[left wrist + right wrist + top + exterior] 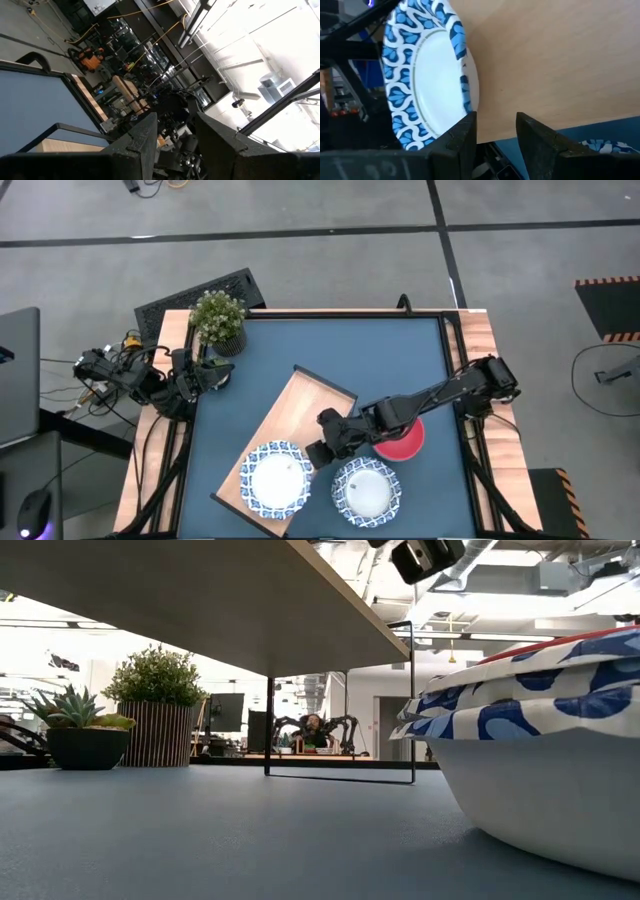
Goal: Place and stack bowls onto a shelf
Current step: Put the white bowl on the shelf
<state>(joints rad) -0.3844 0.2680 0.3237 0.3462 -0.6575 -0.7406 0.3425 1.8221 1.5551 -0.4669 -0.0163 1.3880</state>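
A blue-and-white bowl (275,477) sits on its base at the near end of the light wooden shelf (300,405); the right wrist view shows this bowl (427,75) on the board (545,65). My right gripper (316,453) hovers open and empty over the shelf's right edge, just right of that bowl; its fingers (462,135) stand beside the rim. Another blue-and-white bowl (367,488) rests on the table, and a red bowl (405,440) lies partly under my right arm. My left gripper (205,375) waits open at the table's left edge.
A leafy potted plant (218,320) stands at the far left corner, with a small succulent (85,730) beside my left gripper. The shelf lies slanted on thin dark legs (412,700). Bare blue tabletop (390,360) spreads across the far right.
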